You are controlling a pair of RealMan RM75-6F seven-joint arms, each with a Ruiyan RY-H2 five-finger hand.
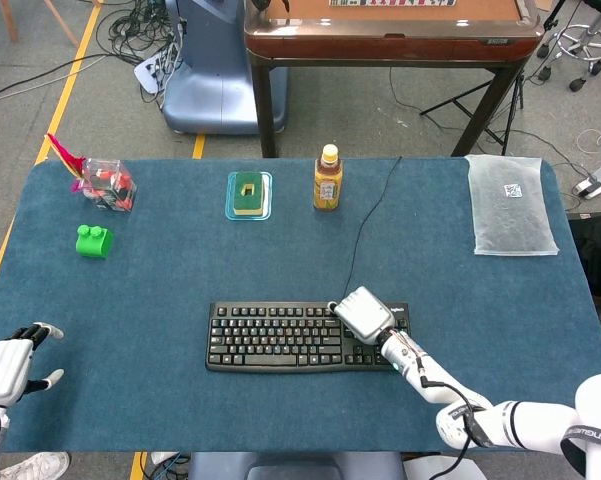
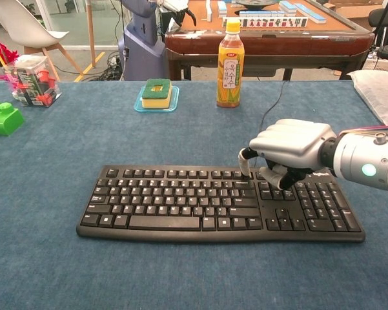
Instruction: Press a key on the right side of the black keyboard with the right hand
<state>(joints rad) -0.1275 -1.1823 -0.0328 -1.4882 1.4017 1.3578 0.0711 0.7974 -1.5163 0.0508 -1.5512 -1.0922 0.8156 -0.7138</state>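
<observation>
The black keyboard (image 1: 307,337) (image 2: 219,204) lies on the blue table near its front edge. My right hand (image 1: 365,315) (image 2: 289,148) hovers over the keyboard's right part, most fingers curled under the palm and holding nothing. One fingertip (image 2: 245,170) points down and touches a key in the top row, just left of the navigation block. My left hand (image 1: 7,367) hovers at the table's front left corner, far from the keyboard, fingers apart and empty; only the head view shows it.
The keyboard's cable (image 1: 365,225) runs to the table's back edge. An orange drink bottle (image 2: 230,63) and a sponge in a dish (image 2: 155,93) stand behind the keyboard. A green block (image 1: 93,241) and a clear box (image 1: 108,184) sit far left, a plastic bag (image 1: 511,206) far right.
</observation>
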